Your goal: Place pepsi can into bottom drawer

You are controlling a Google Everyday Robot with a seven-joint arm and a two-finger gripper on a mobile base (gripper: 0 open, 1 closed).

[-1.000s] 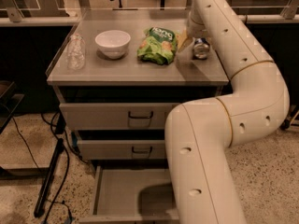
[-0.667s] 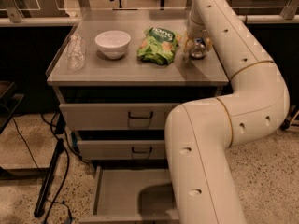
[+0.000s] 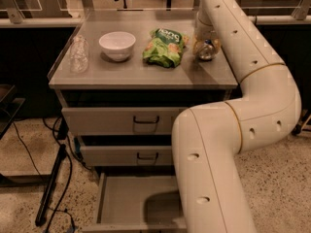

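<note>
- Camera view: the gripper (image 3: pixel 205 43) is lowered onto the rear right part of the table (image 3: pixel 121 73), at the end of the white arm (image 3: pixel 252 106) that curves up from the lower right.
- The pepsi can (image 3: pixel 207 52) is found right at the gripper, on the table just beside the green chip bag (image 3: pixel 164 47). Only a silvery end and a dark side are seen.
- The gripper is just clenched on the can.
- The gripper is judged to be set there for a grasp of the can, as the can has not yet been brought to the drawer.
- The bottom drawer (image 3: pixel 127 202) is pulled out below the two shut upper drawers (image 3: pixel 121 121), its flat grey inside laid bare, presumably so that the can may be lowered in from above. Part of it is covered by the arm.
- A white bowl (image 3: pixel 117 44) and a clear plastic bottle (image 3: pixel 78 54) are kept well apart from the can, on the left of the table.
- White lettering is seen on the bag's upper end, but it cannot be read. No logo or writing is made out on the can.
</note>
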